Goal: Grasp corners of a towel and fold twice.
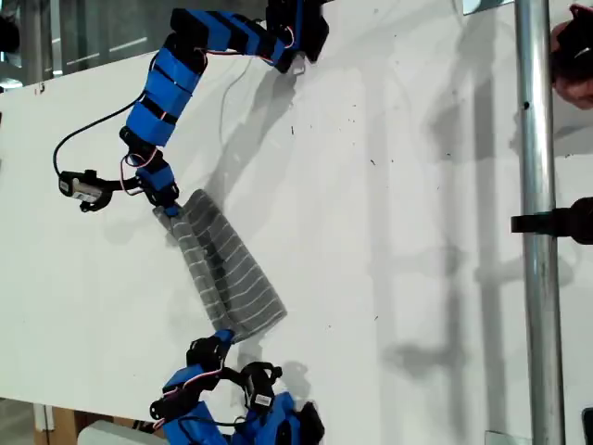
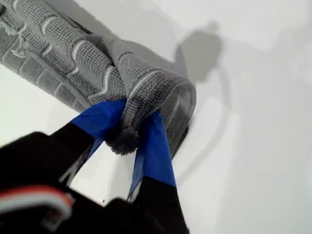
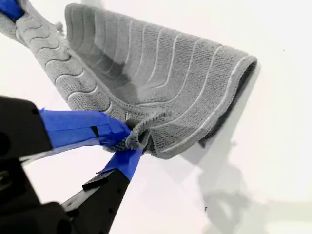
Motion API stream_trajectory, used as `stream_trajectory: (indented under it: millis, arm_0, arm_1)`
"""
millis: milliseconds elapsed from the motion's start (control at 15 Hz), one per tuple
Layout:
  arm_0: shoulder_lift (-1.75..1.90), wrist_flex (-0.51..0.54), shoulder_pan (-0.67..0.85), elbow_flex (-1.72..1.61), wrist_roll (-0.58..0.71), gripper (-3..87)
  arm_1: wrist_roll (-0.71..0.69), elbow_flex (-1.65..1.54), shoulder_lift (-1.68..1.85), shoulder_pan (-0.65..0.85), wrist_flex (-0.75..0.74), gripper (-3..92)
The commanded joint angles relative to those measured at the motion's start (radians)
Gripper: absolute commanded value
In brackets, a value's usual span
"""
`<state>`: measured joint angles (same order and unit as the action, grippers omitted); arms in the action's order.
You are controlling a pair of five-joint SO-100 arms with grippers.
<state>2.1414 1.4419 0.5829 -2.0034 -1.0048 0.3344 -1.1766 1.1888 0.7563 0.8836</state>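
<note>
The grey white-striped towel (image 1: 227, 269) is held up in a slanted strip above the white table (image 1: 398, 232). My first gripper (image 1: 171, 209) is at the strip's narrow upper end in the exterior view. It (image 2: 129, 126) is shut on a bunched corner (image 2: 124, 140) of the towel (image 2: 63, 58). My second gripper (image 1: 222, 336) is at the wider lower end. It (image 3: 129, 136) is shut on another corner (image 3: 139, 127), with the towel (image 3: 161, 73) spreading away from it and slightly lifted. The first gripper's blue fingertip (image 3: 9, 9) shows at the far end.
A vertical metal pole (image 1: 536, 232) with a black clamp (image 1: 556, 222) stands at the exterior view's right. A black cable (image 1: 83, 139) loops off the first arm. Bare white table stretches between the towel and the pole.
</note>
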Motion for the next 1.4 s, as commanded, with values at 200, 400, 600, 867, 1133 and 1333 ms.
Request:
stream_trajectory:
  millis: [200, 400, 600, 867, 1133, 1333]
  arm_0:
    - [-0.046, -0.181, -0.158, -0.127, -0.112, -2.4]
    - [-0.192, -0.298, -0.245, -0.084, -0.172, -2.2]
    - [-0.282, -0.364, -0.313, -0.066, -0.238, -1.9]
    - [-0.318, -0.405, -0.342, -0.118, -0.316, 14.0]
    - [-0.195, -0.209, -0.348, -0.132, -0.416, 28.7]
    - [0.049, -0.077, -0.362, -0.209, -0.474, 28.7]
  arm_1:
    - [0.040, 0.005, -0.021, 0.084, 0.143, -0.3]
    - [0.048, 0.014, -0.101, 0.101, 0.166, -0.3]
    - [0.049, 0.061, -0.198, 0.091, 0.169, -0.3]
    - [0.055, 0.109, -0.279, 0.089, 0.172, 14.2]
    - [0.067, 0.106, -0.227, 0.115, 0.287, 29.4]
    - [0.061, 0.025, -0.095, 0.130, 0.301, 31.0]
